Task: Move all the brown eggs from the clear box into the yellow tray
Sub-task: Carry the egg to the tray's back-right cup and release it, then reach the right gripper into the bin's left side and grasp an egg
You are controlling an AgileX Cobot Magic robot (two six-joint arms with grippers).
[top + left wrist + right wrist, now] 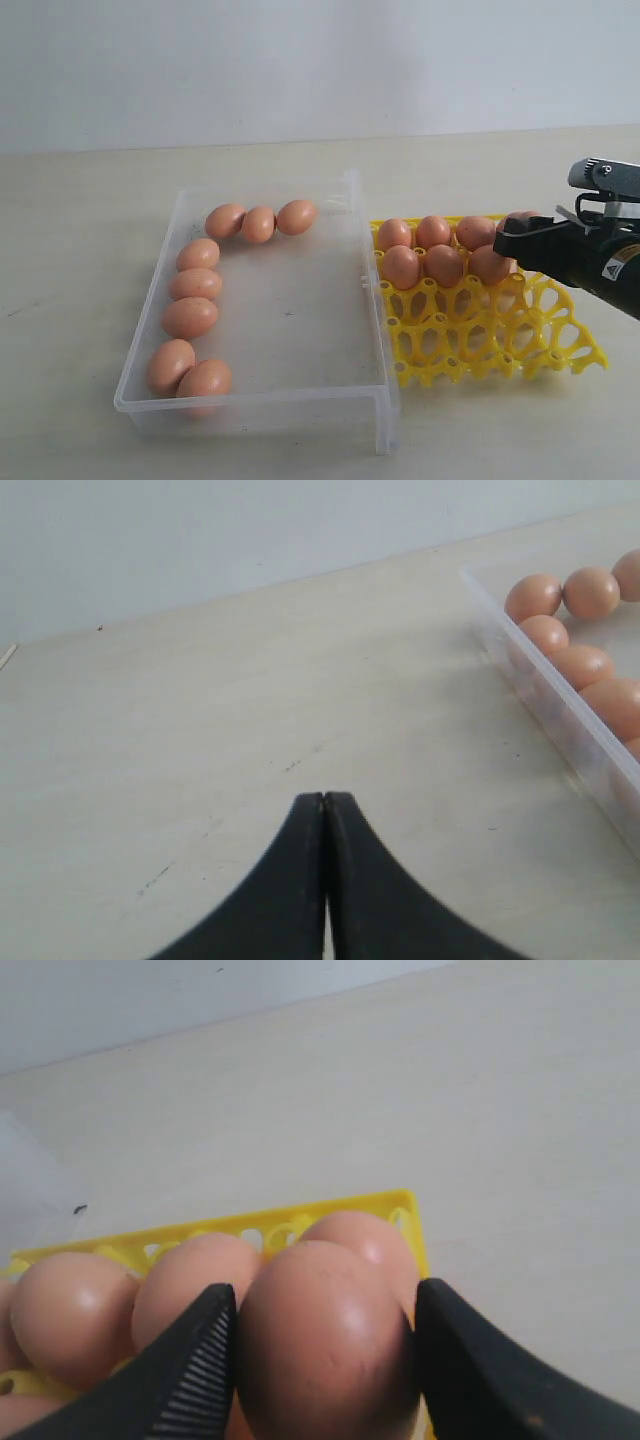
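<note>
Right gripper [322,1335] grasps a brown egg [320,1295] at the yellow tray [478,342], right of frame; left gripper [325,802] clenched, empty, above the worktop [200,730].

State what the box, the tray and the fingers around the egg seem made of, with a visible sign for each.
Box: seemingly clear plastic, glossy; eggs show through its walls.
Tray: probably moulded plastic, bright yellow, smooth openwork lattice.
Fingers of the right gripper: black, matte, perhaps rubber or hard plastic; a ribbed inner face meets the egg.
</note>
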